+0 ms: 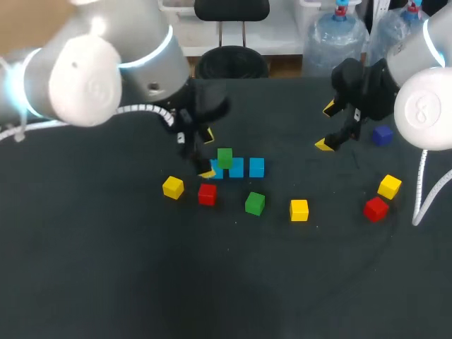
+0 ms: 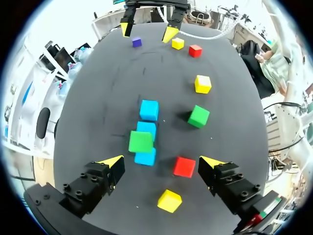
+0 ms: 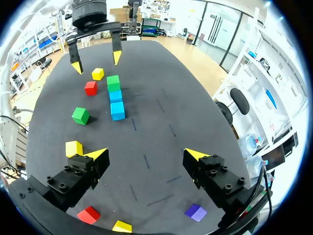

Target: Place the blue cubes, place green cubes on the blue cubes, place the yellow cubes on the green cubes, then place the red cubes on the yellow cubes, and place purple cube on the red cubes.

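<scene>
The blue cubes (image 1: 256,167) are laid in a row, with one green cube (image 1: 224,157) on top. My left fingers (image 2: 112,163) and right fingers (image 3: 194,155) hang released and empty. The other green cube (image 1: 255,203), yellow cubes (image 1: 299,210), red cubes (image 1: 207,193) and purple cube (image 1: 382,135) wait on the bench (image 1: 106,268).

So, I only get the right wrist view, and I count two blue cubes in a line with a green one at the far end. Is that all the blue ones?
Observer: No. The left wrist view shows three blue cubes in that line.
Operator: Then where is the third one hiding from me?
Observer: From that side, the green cube lies on top of the blue row, with blue showing from under it on two sides. It likely covers the third from your angle.
</scene>
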Available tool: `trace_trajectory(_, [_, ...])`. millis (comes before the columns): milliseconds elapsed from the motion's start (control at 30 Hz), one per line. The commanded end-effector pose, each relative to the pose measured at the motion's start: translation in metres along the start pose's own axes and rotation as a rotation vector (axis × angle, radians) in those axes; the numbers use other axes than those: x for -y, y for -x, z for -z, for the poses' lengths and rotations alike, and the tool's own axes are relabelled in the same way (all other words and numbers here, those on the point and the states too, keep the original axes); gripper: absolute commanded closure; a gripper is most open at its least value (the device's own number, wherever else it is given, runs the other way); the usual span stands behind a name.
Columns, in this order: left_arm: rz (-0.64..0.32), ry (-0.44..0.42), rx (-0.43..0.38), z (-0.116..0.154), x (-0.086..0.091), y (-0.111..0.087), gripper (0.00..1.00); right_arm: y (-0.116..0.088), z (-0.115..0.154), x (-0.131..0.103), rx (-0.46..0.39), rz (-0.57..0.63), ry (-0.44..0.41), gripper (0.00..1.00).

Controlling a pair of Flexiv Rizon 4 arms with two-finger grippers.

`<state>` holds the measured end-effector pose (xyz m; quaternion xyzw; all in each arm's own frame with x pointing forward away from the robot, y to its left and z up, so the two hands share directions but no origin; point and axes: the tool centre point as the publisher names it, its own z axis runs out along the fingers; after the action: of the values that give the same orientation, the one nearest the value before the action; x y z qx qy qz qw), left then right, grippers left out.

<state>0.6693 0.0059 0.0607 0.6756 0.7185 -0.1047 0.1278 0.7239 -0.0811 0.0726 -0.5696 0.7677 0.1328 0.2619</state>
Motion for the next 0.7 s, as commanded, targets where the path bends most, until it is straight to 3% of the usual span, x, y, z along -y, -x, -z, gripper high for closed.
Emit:
trace_trajectory(33, [0.013,0.051,0.059,0.009,0.016,-0.015,0.0,0.0,-0.001,0.001,0.003,0.001,0.003,0.0])
trace_trajectory(333, [0.061,0.103,0.053,0.021,0.03,-0.03,0.0,0.0,-0.001,0.001,0.003,0.001,0.003,0.0])
trace_trajectory(700, [0.19,0.207,0.113,0.041,0.05,-0.05,0.0,0.0,-0.001,0.001,0.003,0.001,0.003,0.0])
